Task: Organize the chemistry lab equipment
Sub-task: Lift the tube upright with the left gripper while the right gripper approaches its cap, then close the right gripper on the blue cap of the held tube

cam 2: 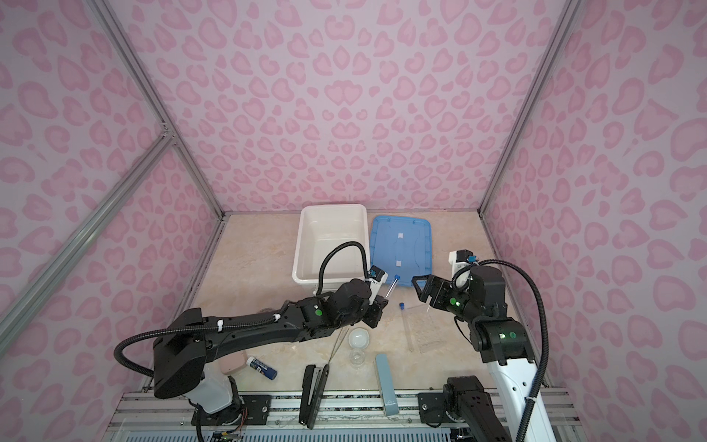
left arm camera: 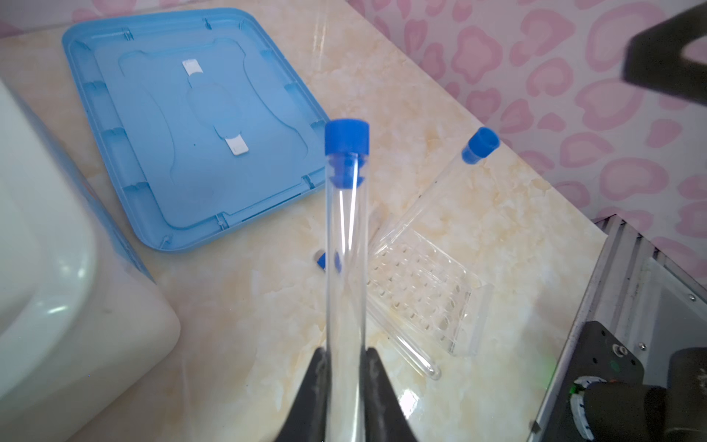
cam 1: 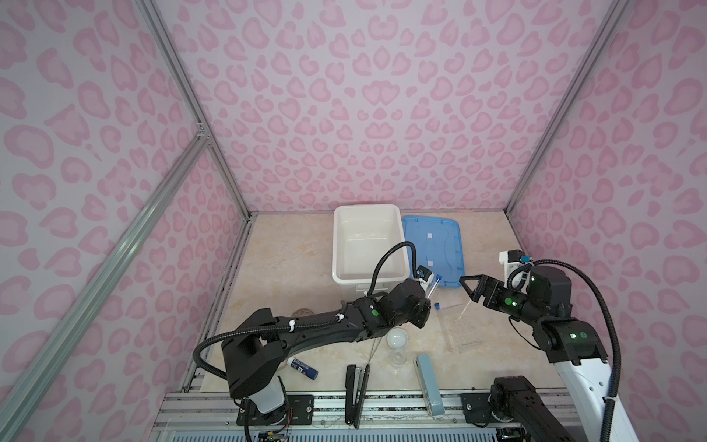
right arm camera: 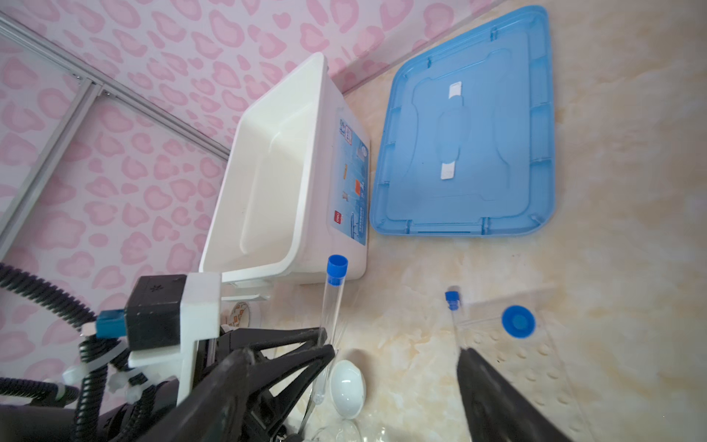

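Observation:
My left gripper [cam 1: 426,295] [left arm camera: 346,358] is shut on the lower end of a clear blue-capped tube [cam 1: 434,285] [left arm camera: 346,229], held in the air in front of the white bin [cam 1: 367,245]. A second tube [cam 1: 443,325] lies flat beside the clear rack [cam 1: 465,329] [left arm camera: 424,302]. A third tube [left arm camera: 459,180] stands in that rack. My right gripper [cam 1: 469,289] [right arm camera: 352,356] hangs open above the rack, with nothing between its fingers. The white dish [cam 1: 396,338] [right arm camera: 346,386], a little beaker [cam 1: 398,358] and a thin rod [cam 1: 373,352] lie nearer the front.
A blue lid [cam 1: 434,248] lies flat to the right of the bin. A black stapler [cam 1: 355,394], a pale-blue stapler [cam 1: 428,382] and a glue stick [cam 1: 304,368] lie along the front edge. A tape roll [right arm camera: 245,313] sits behind my left arm.

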{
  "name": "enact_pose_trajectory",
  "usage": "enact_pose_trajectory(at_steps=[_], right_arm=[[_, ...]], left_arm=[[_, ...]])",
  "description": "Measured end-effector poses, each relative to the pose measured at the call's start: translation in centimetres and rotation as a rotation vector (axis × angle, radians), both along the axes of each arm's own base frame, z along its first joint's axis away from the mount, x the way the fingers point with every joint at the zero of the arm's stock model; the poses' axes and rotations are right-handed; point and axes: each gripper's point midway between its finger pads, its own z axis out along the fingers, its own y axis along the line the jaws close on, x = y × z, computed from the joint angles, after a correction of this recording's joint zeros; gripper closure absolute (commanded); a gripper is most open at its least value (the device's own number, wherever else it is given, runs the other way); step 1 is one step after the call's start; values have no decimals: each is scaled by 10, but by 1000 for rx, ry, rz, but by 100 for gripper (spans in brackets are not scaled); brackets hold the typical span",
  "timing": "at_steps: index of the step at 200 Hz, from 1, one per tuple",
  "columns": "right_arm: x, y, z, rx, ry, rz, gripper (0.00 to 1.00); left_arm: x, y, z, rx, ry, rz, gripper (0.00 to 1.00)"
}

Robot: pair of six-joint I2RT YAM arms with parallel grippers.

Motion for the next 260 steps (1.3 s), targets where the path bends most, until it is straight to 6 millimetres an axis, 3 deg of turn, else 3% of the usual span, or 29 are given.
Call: enact_pose_trajectory(at_steps=[35, 66, 119, 214, 260], right_arm=[[11, 18, -1, 64, 22, 96, 25], [12, 30, 2, 108, 4, 145, 32], [10, 53, -10, 131, 38, 218, 47], [12, 60, -19, 164, 45, 217, 78], [12, 60, -17, 170, 40, 214, 84]], left_arm=[[-14, 0, 20, -35, -71, -55, 88], [-16, 0, 22, -27, -96, -74, 88], [-22, -1, 28, -31, -114, -95, 88], [-26, -6, 34, -48, -129, -109, 87], [-25, -9, 36, -52, -131, -109, 85]])
